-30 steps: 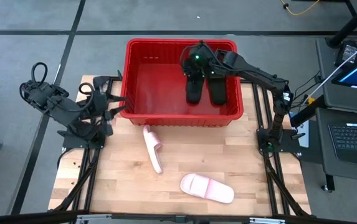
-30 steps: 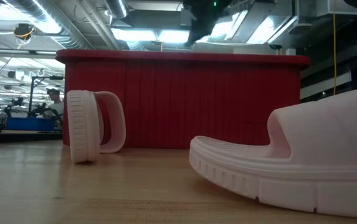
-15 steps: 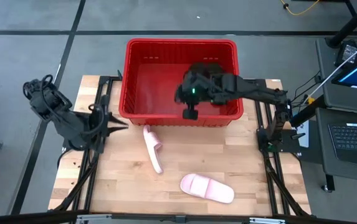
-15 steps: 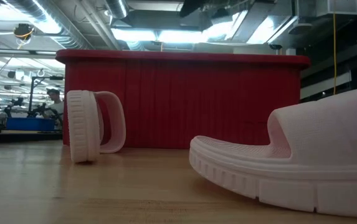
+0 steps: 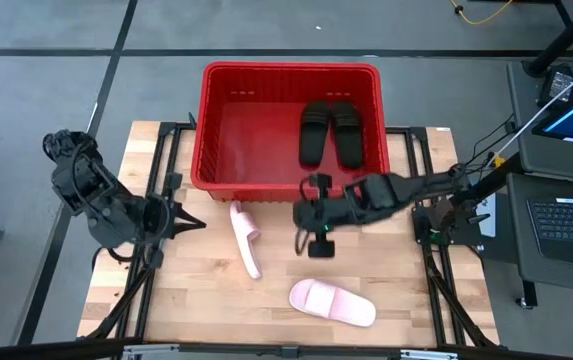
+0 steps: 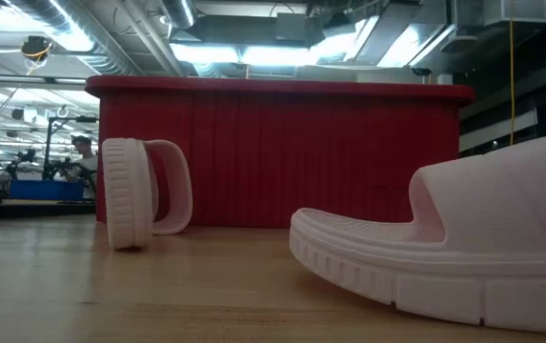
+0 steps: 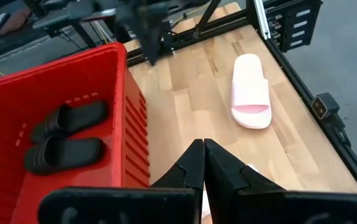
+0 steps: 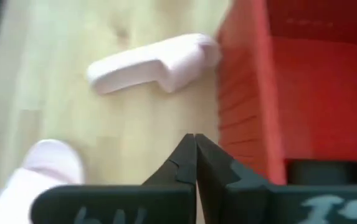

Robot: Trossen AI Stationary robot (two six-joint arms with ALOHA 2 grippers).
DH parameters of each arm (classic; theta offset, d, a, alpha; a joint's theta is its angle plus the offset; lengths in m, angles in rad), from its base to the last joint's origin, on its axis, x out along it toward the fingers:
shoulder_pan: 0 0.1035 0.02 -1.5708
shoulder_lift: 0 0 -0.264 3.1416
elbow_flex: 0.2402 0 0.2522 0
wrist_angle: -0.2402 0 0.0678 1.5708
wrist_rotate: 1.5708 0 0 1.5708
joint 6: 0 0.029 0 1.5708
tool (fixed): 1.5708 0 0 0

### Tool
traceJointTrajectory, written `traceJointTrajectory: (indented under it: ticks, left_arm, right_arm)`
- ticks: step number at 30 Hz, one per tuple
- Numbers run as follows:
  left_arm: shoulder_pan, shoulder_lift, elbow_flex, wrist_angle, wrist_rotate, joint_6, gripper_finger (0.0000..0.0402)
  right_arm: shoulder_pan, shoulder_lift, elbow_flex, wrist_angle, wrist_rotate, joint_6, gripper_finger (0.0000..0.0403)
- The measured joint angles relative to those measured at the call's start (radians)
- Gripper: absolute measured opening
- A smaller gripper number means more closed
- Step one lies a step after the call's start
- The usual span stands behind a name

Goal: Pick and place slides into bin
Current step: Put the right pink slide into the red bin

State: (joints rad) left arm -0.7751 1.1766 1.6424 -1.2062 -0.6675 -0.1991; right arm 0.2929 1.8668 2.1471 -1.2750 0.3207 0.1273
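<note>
1. Currently two black slides (image 5: 330,132) lie side by side, soles down, in the right part of the red bin (image 5: 226,120); matte, wide straps, open toes. They also show in the left wrist view (image 7: 66,137).
2. Red bin sits at the far edge of the wooden table (image 5: 196,300), slotted walls, thick rim.
3. One pink slide (image 5: 245,237) stands on its side edge just in front of the bin's near wall, left of centre; low view shows it upright on edge (image 6: 139,193).
4. Second pink slide (image 5: 332,301) lies flat, sole down, near the table's front edge, well apart from the bin.
5. Right gripper (image 5: 318,246) hovers over the table in front of the bin, between the two pink slides; fingers pressed together, holding nothing, seen in the right wrist view (image 8: 195,163).
6. Left gripper (image 5: 192,222) waits at the left of the table, near the on-edge pink slide; fingers closed tip to tip, empty (image 7: 203,163).
</note>
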Motion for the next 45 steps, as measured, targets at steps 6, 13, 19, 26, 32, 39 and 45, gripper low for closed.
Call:
traceJointTrajectory:
  ticks: [6,13,19,26,32,39,45]
  left_arm:
    - [-0.03,0.072,0.0,0.089,-0.108,-0.022,0.0002]
    - [-0.073,0.191,0.0,0.167,-0.238,-0.129,0.0002]
    - [-0.082,0.312,0.0,0.36,-0.274,-0.088,0.0002]
    - [-0.081,0.406,0.0,0.566,-0.284,-0.077,0.0001]
    - [-0.081,0.45,0.0,0.682,-0.285,-0.068,0.0001]
    - [-0.08,0.461,0.0,0.719,-0.311,-0.066,0.0002]
    - [-0.08,0.461,0.0,0.728,-0.358,-0.006,0.0004]
  right_arm:
    - [0.083,0.0,0.01,-0.004,0.0,0.119,0.0013]
    - [0.207,0.0,0.01,-0.18,0.044,0.174,0.0007]
    - [0.339,-0.001,0.025,-0.295,0.057,0.241,0.0004]
    - [0.497,0.0,0.025,-0.295,0.07,0.313,0.0007]
    - [0.65,0.0,-0.003,-0.29,0.296,0.466,0.0006]
    - [0.745,0.001,-0.167,-0.221,0.367,0.7,0.0004]
    - [0.751,0.001,-0.291,-0.089,0.368,0.694,0.0009]
